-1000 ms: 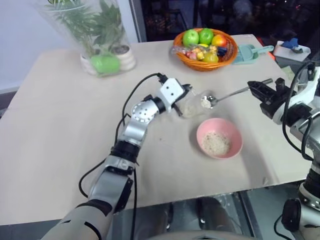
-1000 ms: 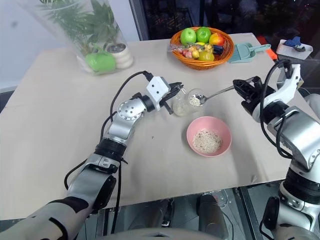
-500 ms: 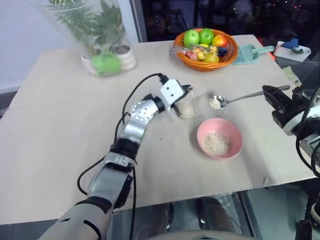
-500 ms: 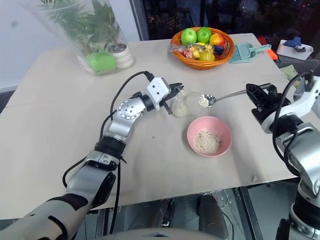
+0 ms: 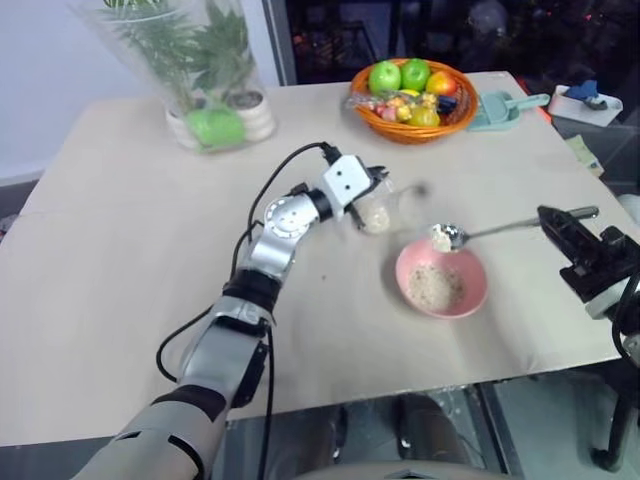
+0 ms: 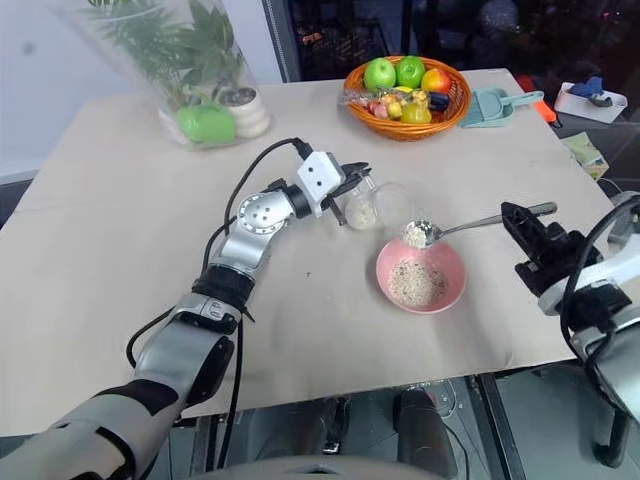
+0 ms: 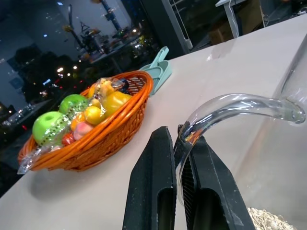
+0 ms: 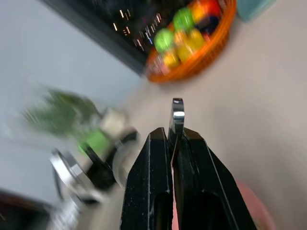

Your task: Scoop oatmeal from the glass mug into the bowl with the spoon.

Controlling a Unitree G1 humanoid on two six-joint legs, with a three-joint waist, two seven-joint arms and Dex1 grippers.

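Observation:
The glass mug (image 5: 388,208) is held tipped to the right mid-table, with a little oatmeal (image 7: 268,220) in its bottom. My left gripper (image 5: 370,183) is shut on the mug's curved handle (image 7: 230,106). The pink bowl (image 5: 478,292) sits just in front of the mug and holds a heap of oatmeal (image 5: 432,288). My right gripper (image 5: 552,218) is shut on the end of the spoon's handle (image 8: 178,112). The spoon (image 5: 490,230) lies about level, and its small bowl (image 6: 418,234), heaped with flakes, hangs over the pink bowl's far rim.
An orange basket of fruit (image 5: 412,95) and a teal scoop (image 5: 495,108) stand at the back right. A plant in clear wrap (image 5: 195,60) stands at the back left. The table's right edge (image 5: 600,180) runs close to my right arm.
My right gripper has drawn the loaded spoon back out of the mug and towards me, so it now hangs over the bowl's rim. The left gripper and mug have stayed put.

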